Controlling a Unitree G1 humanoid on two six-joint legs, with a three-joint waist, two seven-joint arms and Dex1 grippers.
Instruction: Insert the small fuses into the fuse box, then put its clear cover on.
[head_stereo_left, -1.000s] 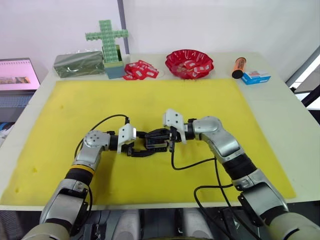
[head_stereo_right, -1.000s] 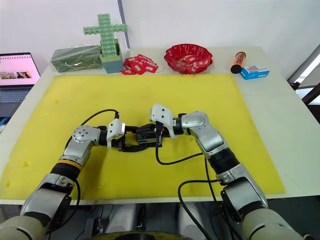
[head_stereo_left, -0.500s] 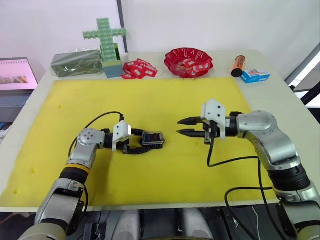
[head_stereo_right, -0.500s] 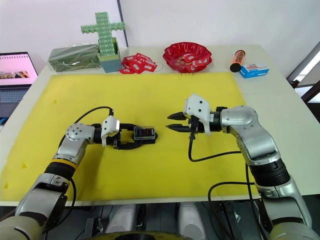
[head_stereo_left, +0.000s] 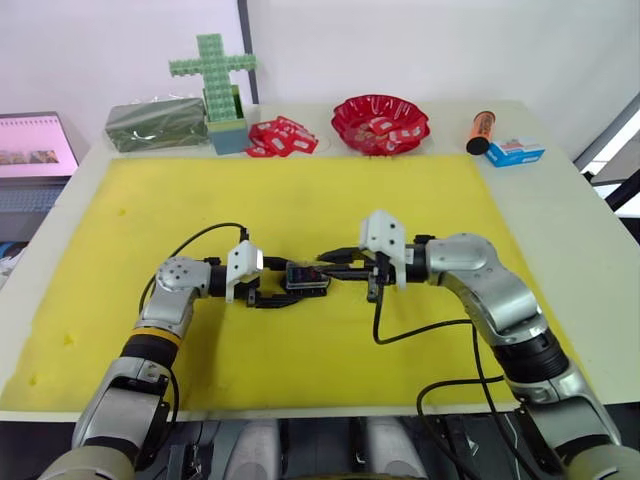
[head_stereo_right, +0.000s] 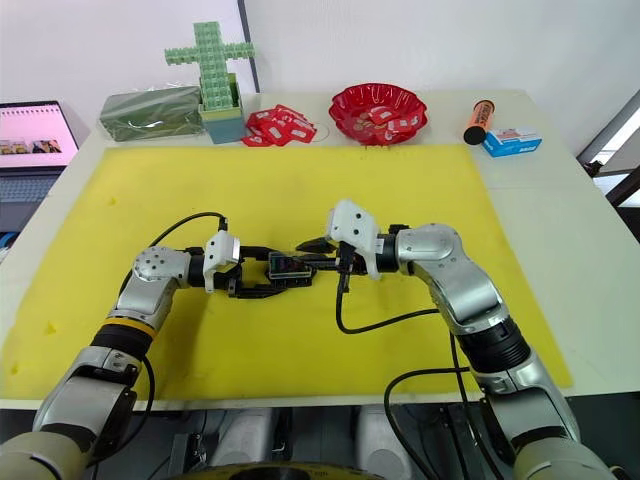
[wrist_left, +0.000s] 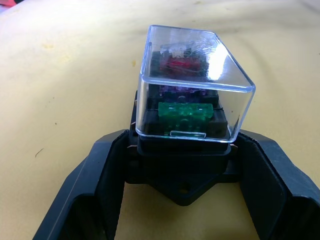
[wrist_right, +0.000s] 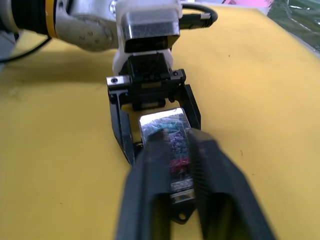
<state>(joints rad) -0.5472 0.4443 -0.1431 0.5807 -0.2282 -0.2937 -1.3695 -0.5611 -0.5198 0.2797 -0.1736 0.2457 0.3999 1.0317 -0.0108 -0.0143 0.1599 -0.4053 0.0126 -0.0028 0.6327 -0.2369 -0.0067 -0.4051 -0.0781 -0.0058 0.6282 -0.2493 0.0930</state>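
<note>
Yellow mat (head_stereo_left: 300, 370) lies nearest, and mid-surface my left tool (head_stereo_left: 283, 283) clamps the fuse box (wrist_left: 180, 165) steady, fuses (wrist_left: 186, 111) seated under its clear cover (wrist_left: 192, 65), so my right tool (head_stereo_left: 335, 264), fingers nearly together, can press that cover home, red bowl (head_stereo_left: 380, 122) beyond.

fuse box (wrist_left: 180, 172) black, upright | fuses (wrist_left: 186, 111) slotted | clear cover (wrist_left: 192, 85) on

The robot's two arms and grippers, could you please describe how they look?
Both arms are silver-grey metal with rounded joints and black bands; the left forearm carries a yellow ring. Each wrist bears a white block-shaped housing, with a loose black cable looping from it. The left gripper and right gripper each have two tapered black fingers.
</note>
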